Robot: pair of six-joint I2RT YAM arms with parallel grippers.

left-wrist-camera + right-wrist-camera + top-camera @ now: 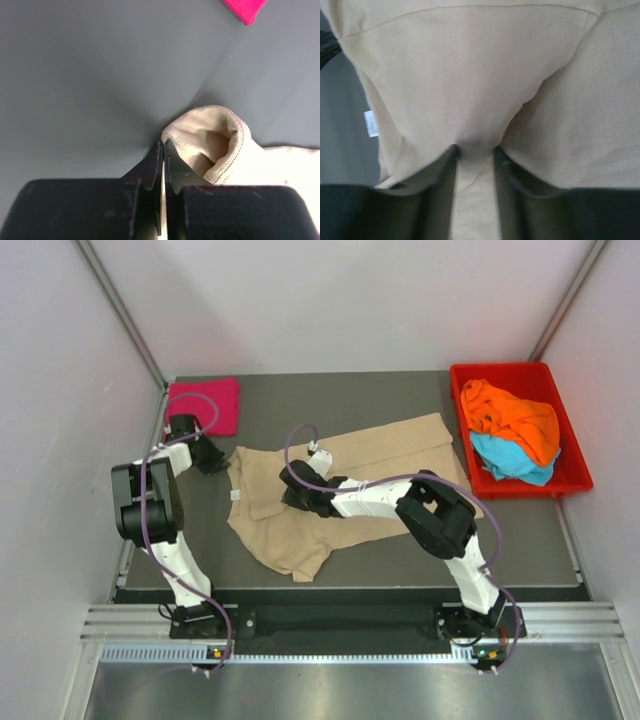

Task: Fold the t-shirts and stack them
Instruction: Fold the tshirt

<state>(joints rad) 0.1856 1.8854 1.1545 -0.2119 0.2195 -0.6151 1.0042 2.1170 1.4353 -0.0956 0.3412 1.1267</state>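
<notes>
The left gripper (pixel 163 148) is pinching the beige t-shirt (pixel 290 540) at its edge, the right gripper (pixel 475 150) mid-cloth. Best moving them together — keeping it taut.

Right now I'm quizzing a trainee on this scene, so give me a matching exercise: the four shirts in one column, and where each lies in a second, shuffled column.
Things
1. beige shirt
2. pink shirt
3. orange shirt
4. blue shirt

Places
A. in the tray, on top
B. folded, at the far left corner of the table
C. in the tray, partly under another shirt
D. spread out mid-table

Pairs: 1-D, 2-B, 3-A, 4-C
</notes>
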